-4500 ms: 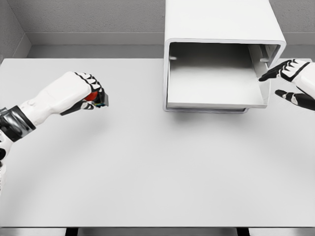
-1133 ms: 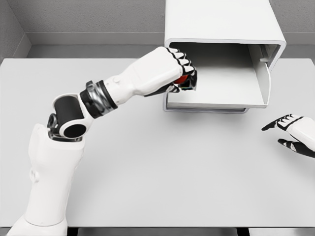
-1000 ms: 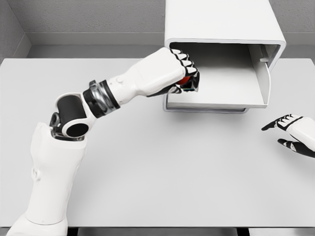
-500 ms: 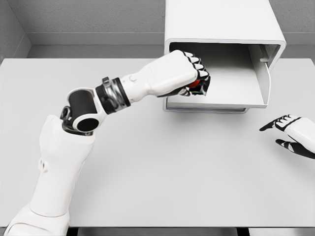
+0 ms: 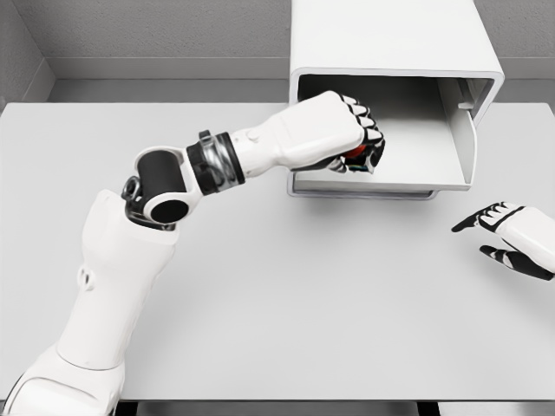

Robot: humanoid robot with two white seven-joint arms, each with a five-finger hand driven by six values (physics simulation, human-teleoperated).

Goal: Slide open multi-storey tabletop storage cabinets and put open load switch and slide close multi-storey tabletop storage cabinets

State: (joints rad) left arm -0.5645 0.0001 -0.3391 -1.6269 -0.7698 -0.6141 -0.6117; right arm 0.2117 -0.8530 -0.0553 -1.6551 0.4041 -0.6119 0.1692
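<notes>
The left robot hand (image 5: 351,139) reaches over the pulled-out drawer (image 5: 408,165) of the white storage cabinet (image 5: 390,43) at the far side of the counter (image 5: 277,295). Its fingers are curled around the load switch (image 5: 357,153), mostly hidden, a red patch showing; whether it touches the drawer floor is unclear. The right robot hand (image 5: 507,238) hovers near the counter's right edge, fingers loosely spread, holding nothing.

white cabinet (image 5: 395,52) stands open, drawer (image 5: 416,160) out; red switch (image 5: 355,155), mostly hidden, apparently just above the drawer.
</notes>
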